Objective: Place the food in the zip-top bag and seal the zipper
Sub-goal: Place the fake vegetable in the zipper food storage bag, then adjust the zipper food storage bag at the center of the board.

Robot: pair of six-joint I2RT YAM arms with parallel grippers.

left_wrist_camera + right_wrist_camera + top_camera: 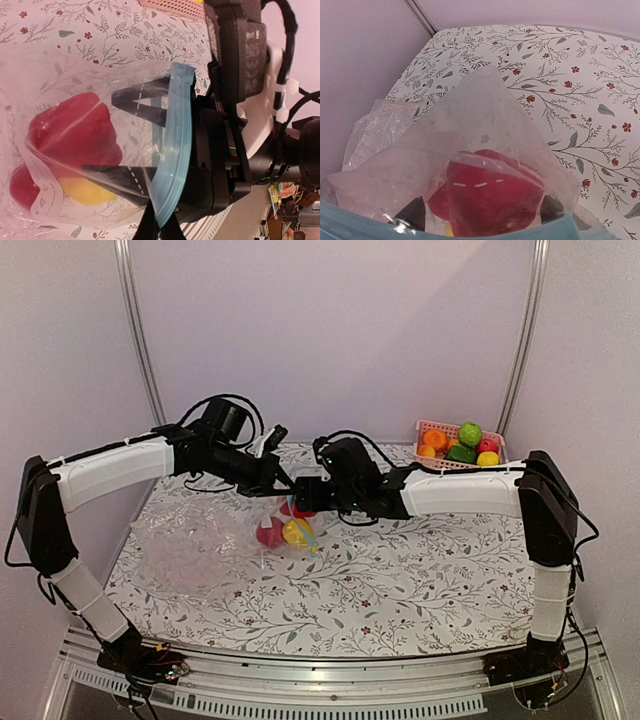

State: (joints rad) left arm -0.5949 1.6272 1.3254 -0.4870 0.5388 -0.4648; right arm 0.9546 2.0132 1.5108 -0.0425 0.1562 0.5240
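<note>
While the left gripper [277, 476] stands closed at the far side of the zip-top bag [285, 528], its dark tips meeting the lower end of the zipper [175, 150] in its own wrist view and seemingly pinching the mouth edge there, the right gripper [300, 496] reaches into that same mouth. Its two black fingers [142, 102] are spread wide apart inside the clear film, with the blue-teal strip curving across them. They press on nothing that can be made out.

Deeper in the bag, past those fingertips, lies a large red piece of food [70, 130]. A yellow piece [87, 192] and a smaller red one [20, 187] lie beside it. The bag rests on the table [420, 570], mouth towards the two grippers and body away from the near edge.

A white cloth printed with grey leafy sprigs and small red flowers covers the table. Just left of the bag lies a heap of other crinkled clear plastic [185, 540], touching or nearly touching it. Well to the right of the bag and farther back, at the table's far corner, sits a pink lattice basket [430, 427] with orange, green, red and yellow pieces in it. Behind the bag rise plain pale lilac walls [330, 330], with slanting metal poles [140, 330] on either side. On the near side of the bag, a metal rail [330, 680] runs along the table's edge between the arm bases.
</note>
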